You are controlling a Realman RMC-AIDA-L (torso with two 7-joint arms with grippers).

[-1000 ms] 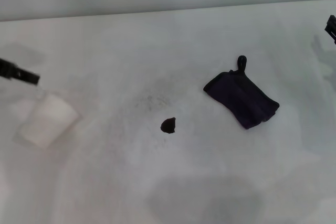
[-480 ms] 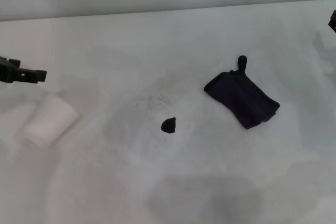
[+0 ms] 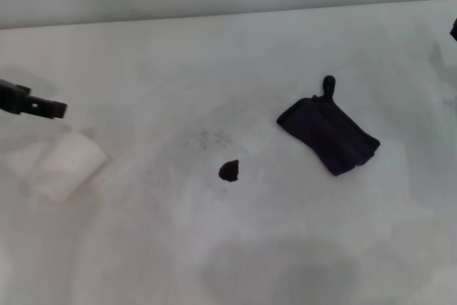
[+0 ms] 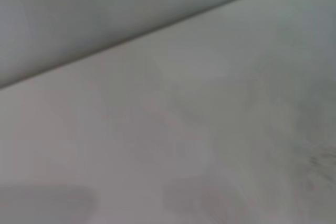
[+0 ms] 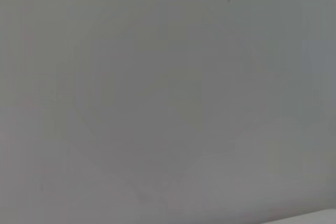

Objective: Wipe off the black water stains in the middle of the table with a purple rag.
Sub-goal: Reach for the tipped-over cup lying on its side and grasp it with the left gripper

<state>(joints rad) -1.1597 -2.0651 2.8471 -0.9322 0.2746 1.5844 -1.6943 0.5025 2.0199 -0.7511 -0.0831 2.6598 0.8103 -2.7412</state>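
Observation:
The purple rag lies folded on the white table, right of centre, its loop tab pointing away from me. The black water stains show as one small dark blot near the middle, with faint grey speckles just beyond it. My left gripper hovers at the far left, well away from the blot and the rag. Only a sliver of my right gripper shows at the right edge, beyond the rag. Nothing is held in either. The left wrist view shows bare table; the right wrist view shows only a plain grey surface.
A white folded block lies on the table at the left, just below my left gripper. The table's far edge meets a grey wall.
My left gripper has shifted slightly rightward over the white block. My right gripper has drawn back until it is almost out of the right edge. Rag and blot have not moved.

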